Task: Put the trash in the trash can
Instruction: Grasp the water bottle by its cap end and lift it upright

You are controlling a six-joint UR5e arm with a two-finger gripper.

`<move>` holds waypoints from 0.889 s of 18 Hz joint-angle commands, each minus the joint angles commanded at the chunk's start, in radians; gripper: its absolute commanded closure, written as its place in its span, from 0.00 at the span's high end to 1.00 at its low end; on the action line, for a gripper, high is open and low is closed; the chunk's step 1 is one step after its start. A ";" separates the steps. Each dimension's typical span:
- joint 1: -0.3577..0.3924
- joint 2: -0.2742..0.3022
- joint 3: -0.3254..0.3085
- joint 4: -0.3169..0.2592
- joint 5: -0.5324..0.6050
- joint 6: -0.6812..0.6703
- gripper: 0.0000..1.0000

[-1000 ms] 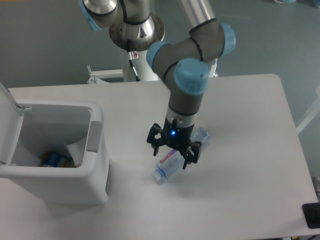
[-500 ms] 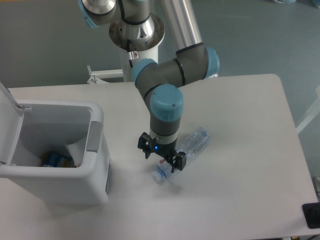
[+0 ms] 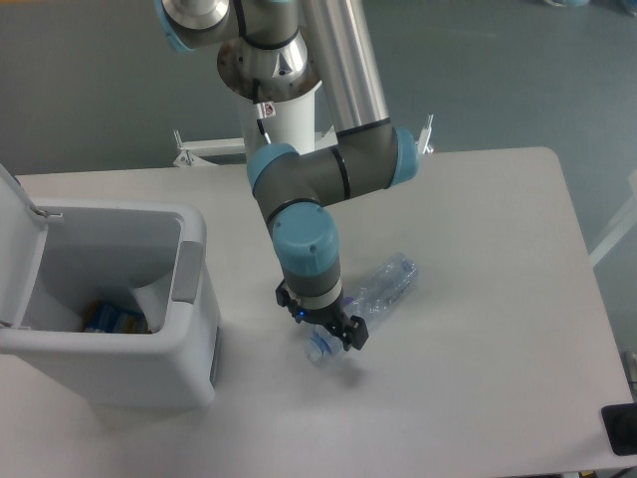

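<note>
Since a second ago your gripper is lowering onto the cap end of the bottle, which is lying on the table right of the open trash can. Its fingers are open, not gripping.

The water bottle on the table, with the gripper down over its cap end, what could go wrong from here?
1. The gripper sits over the cap end of the water bottle, not its middle. If the jaws close there, the long body may swing or slip out.
2. The bottle is clear, crushed plastic, so it may buckle or squirt sideways across the table.
3. The trash can stands close by on the left; a low carry could knock its wall.
</note>
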State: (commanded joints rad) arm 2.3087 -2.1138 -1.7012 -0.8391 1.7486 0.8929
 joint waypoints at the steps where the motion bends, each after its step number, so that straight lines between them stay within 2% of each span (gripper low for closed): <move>1: -0.006 -0.006 0.005 0.000 0.017 -0.017 0.95; 2: -0.008 -0.011 0.008 0.000 0.031 -0.028 0.81; 4: -0.020 -0.012 0.011 -0.002 0.040 -0.031 0.62; 6: -0.022 -0.011 0.012 -0.002 0.035 -0.058 0.53; 7: -0.022 -0.012 0.012 -0.002 0.034 -0.086 0.41; 8: -0.022 -0.012 0.015 -0.002 0.034 -0.113 0.35; 12: -0.017 -0.006 0.058 -0.002 0.025 -0.124 0.34; 16: 0.035 -0.003 0.159 -0.002 0.016 -0.159 0.34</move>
State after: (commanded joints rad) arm 2.3438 -2.1169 -1.5419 -0.8406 1.7641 0.7335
